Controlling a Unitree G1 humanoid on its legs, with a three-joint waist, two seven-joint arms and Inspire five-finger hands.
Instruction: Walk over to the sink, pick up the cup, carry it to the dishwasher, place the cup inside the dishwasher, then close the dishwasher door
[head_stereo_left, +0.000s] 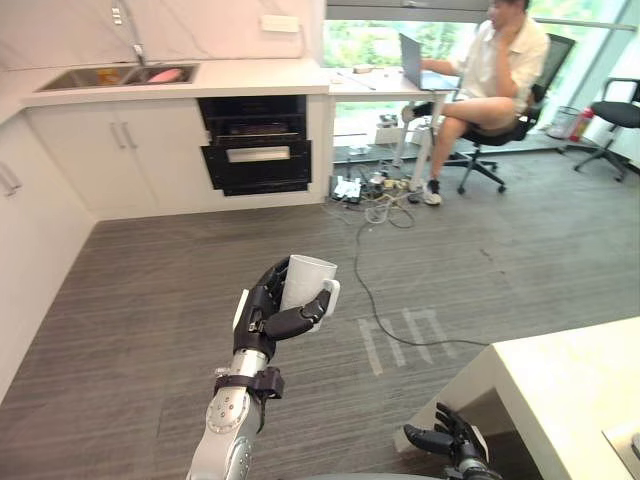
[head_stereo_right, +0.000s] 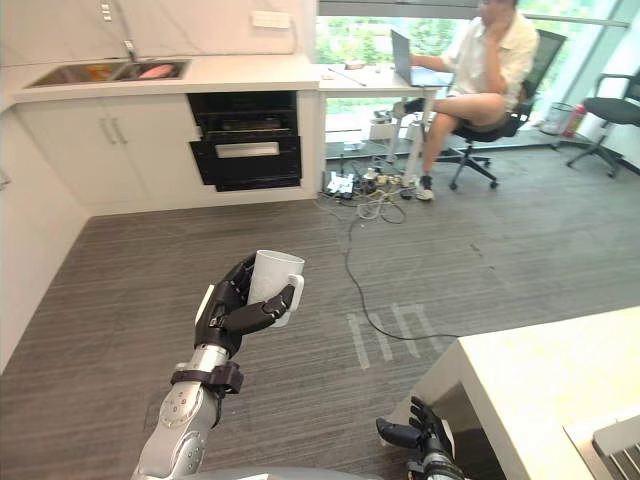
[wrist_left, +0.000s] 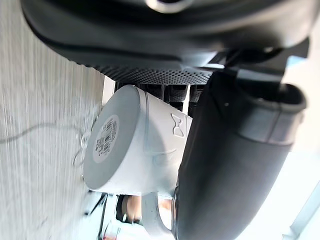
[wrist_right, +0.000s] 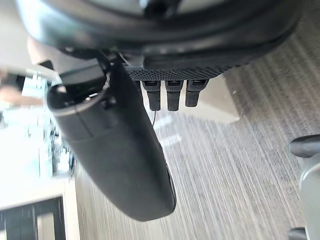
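Hanging low at the near edge, just beside the corner of a pale counter (head_stereo_left: 570, 380): right hand (head_stereo_left: 450, 442), fingers loose and slightly bent, nothing in them.

Raised ahead on the left side, over the grey plank floor (head_stereo_left: 150, 290): left hand (head_stereo_left: 265, 315), fingers curled round the back of a white cup (head_stereo_left: 305, 282), thumb wrapped across its front, grip about half closed on it. Cup mouth-up, leaning a little, handle turned toward the robot's right. Seen from the left wrist view, flat underside with a sticker facing the camera, fingers pressed against the far wall of the cup.

Just past the cup and to its right, pale tape marks (head_stereo_left: 405, 338) stuck on the floor.

Further off, along the back wall: white cabinets (head_stereo_left: 120, 150) under a white worktop (head_stereo_left: 260, 75), with a dark dishwasher (head_stereo_left: 256, 150) set in at their right end, well apart from the cup; its lower door stands ajar. Set into the worktop at the left, a steel sink (head_stereo_left: 120, 76) with a tap (head_stereo_left: 137, 45) behind it and something pink lying in the basin.

Right of the dishwasher, by the window: a desk (head_stereo_left: 375, 85) with an open laptop (head_stereo_left: 412, 62), a person (head_stereo_left: 495, 70) seated at it, and an unoccupied office chair (head_stereo_left: 615, 120) at the far right.
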